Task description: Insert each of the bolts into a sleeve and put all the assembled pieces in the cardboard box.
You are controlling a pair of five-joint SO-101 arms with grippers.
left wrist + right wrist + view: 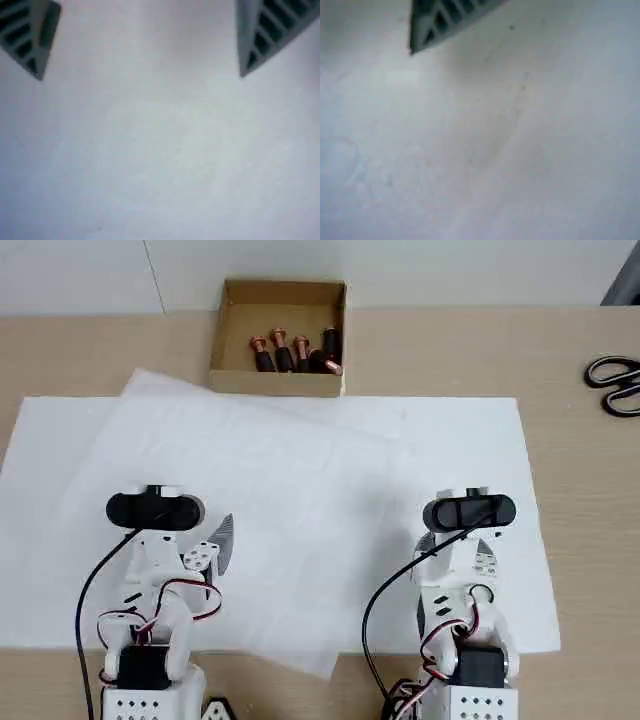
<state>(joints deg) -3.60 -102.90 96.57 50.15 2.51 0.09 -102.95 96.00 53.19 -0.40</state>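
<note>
**Copper-and-black pieces lie in the box, arms parked over the paper**

Copper bolts in black sleeves, five that can be counted, lie in the one cardboard box (226,340) at the far edge of the table (80,350) in the high view. Three assembled pieces (282,352) lie side by side, their long axes running far to near, copper heads toward the box's far wall. A fourth piece (331,348) lies at their right, just beside them, with its black end far and its copper end near. Two arms stand at the near edge over the white paper (320,480), the left arm (155,570) well apart from the right arm (465,580). One pair of scissors (615,385) lies at the table's right edge.

Left wrist view: the left gripper (140,75) is spread wide over bare paper, gripping nothing.

Right wrist view: the right gripper (440,22) hangs over paper, and whether it is apart or together I cannot tell.
</note>
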